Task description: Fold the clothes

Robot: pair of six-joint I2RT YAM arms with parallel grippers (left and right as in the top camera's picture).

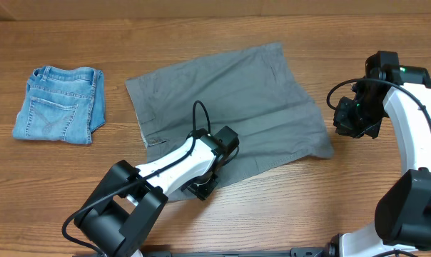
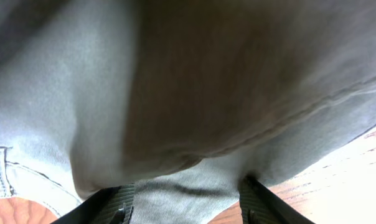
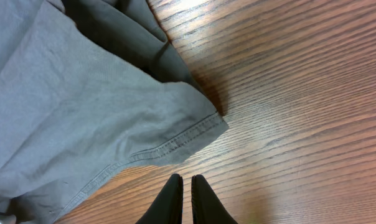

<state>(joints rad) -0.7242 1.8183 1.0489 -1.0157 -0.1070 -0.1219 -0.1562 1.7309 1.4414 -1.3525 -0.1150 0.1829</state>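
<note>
1. Straddling the near hem of the grey shorts [image 1: 230, 107], the left pincer [image 1: 203, 188] stands wide, cloth between its fingers but unclamped
2. The right pincer [image 3: 187, 179] is pinched closed on nothing (just beside the hem corner)
3. The shorts lie spread mid-tabletop [image 1: 308, 214]; lifting one edge alone would likely drag or bunch them, skewing the fold

- Grey shorts [image 1: 237, 100]: large and plain, spread mostly flat and askew across the middle of the bench [image 1: 201, 28], lightly wrinkled. The stitched hem corner [image 3: 203, 126] on the right lies flat, and the near edge is mostly flat.
- Denim shorts [image 1: 58, 103]: light blue, folded compactly with a back pocket up, at far left, well apart from the grey pair.
</note>
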